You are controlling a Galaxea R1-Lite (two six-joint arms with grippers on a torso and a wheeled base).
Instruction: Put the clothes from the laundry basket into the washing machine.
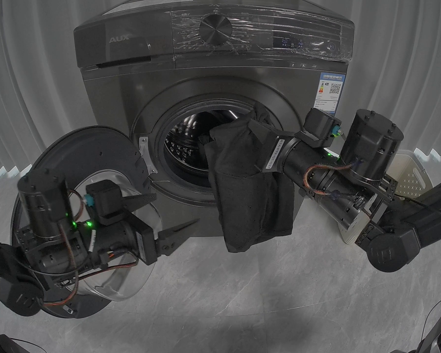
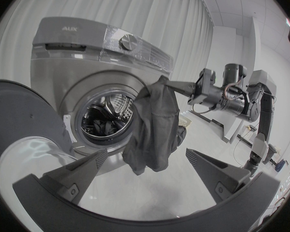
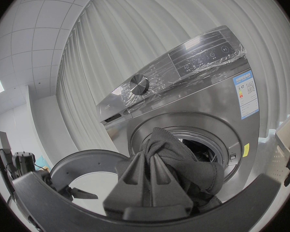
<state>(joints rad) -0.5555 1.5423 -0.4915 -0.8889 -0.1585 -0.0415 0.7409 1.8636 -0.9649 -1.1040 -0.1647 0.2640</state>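
Head view: one garment [image 1: 250, 187], one washer [image 1: 132, 89]

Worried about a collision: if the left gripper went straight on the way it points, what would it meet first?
Most likely the dark garment hanging from the right gripper: it hangs dead ahead of the open left gripper. The washing machine front lies behind it; depth is uncertain.
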